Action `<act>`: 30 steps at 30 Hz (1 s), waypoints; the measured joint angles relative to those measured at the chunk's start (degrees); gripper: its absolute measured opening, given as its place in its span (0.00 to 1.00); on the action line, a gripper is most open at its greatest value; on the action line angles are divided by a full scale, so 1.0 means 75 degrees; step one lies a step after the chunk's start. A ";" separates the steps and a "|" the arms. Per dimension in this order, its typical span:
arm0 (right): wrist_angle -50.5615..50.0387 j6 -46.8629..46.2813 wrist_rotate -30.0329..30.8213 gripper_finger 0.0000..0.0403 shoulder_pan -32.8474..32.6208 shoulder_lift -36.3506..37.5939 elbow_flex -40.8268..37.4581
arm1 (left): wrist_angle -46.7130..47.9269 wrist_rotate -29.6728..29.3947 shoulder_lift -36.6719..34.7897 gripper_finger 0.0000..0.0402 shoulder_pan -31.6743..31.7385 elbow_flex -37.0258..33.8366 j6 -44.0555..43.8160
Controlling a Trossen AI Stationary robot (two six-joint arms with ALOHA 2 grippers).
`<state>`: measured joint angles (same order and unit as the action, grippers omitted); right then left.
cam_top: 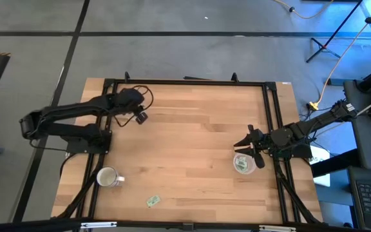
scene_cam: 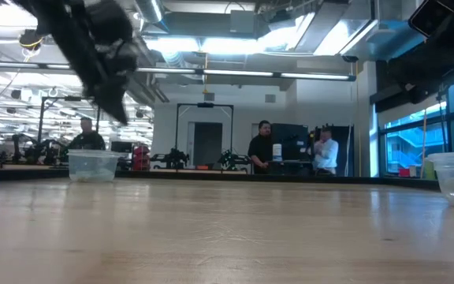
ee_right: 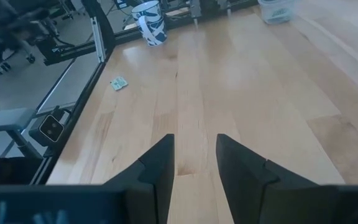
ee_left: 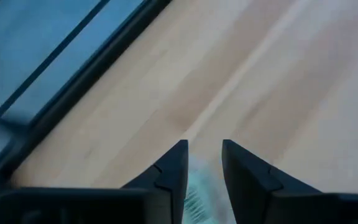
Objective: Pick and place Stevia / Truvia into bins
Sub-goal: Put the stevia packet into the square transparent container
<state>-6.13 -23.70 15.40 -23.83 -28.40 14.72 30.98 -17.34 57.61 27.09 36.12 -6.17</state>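
A sachet [ee_left: 194,193] is being held between the barely parted left jaws above the counter's [cam_top: 192,148] far-left bin [scene_cam: 93,166]; a tilted release risks a miss. Right jaws are empty, parted, over the right bin [cam_top: 243,163].

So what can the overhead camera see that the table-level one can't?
Only the overhead view shows the mug and a loose sachet lying on the table. Only the low view shows a second bin and people in the room behind. Both show the wooden tabletop and the bin by the right arm.
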 joint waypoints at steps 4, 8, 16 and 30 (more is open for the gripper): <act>0.0000 0.0003 0.0000 0.30 0.0000 0.0000 -0.0003 | -0.0780 0.1751 -0.0151 0.25 -0.0561 0.0221 0.0589; 0.0000 0.0009 0.0000 0.30 -0.0003 0.0000 -0.0001 | -0.1880 0.3899 -0.0113 0.27 -0.1447 0.0222 0.1181; -0.0022 0.0043 0.0000 0.30 -0.0001 0.0000 0.0000 | -0.3415 0.5202 0.0555 0.34 -0.3744 0.0225 0.0745; -0.0026 0.0233 0.0003 0.30 -0.0001 0.0001 -0.0002 | -0.4750 0.4292 0.3316 0.35 -0.6775 0.0225 0.0971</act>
<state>-6.33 -21.96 15.42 -23.84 -28.39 14.71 -4.65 14.85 82.48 -23.72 37.80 1.12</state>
